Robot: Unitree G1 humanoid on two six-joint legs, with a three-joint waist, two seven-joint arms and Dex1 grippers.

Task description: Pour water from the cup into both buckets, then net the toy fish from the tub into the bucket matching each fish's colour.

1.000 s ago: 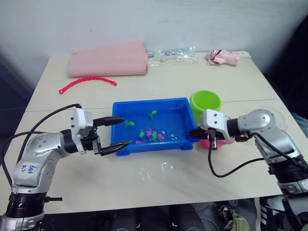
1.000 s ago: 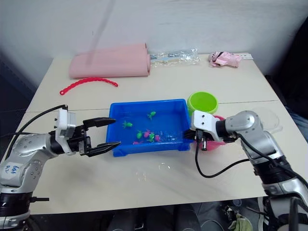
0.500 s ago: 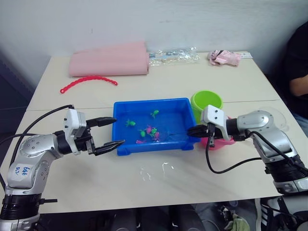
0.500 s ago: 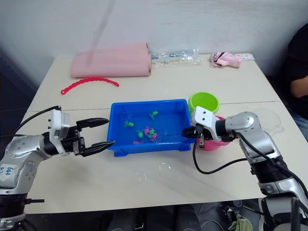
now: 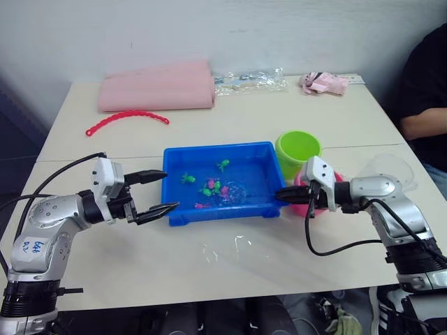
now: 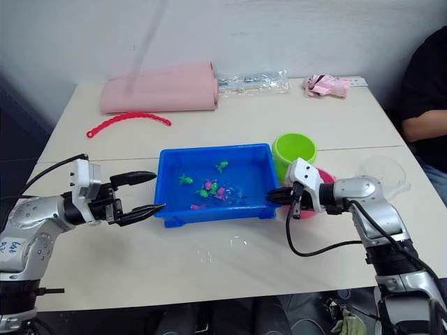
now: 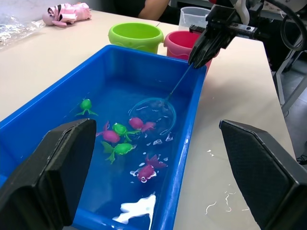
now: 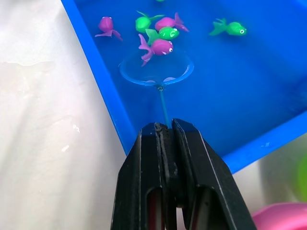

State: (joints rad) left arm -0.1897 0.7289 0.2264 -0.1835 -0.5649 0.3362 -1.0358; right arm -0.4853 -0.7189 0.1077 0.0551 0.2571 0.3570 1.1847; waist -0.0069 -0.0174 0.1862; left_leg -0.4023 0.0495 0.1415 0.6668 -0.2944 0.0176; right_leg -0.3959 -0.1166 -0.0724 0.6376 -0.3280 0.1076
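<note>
Right wrist view shows the right gripper clamped on the thin blue handle of the light-blue-rimmed mesh net, hoop dipped among tiny plastic fish in the shallow blue tub, which the wide-open, empty left gripper flanks, seemingly to steady it on the desk.

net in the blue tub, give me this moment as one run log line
right gripper: shut on thin blue handle of blue-rimmed round net | hoop in bright blue rectangular plastic tub, beside pink toy fish | left gripper: open by tub
</note>
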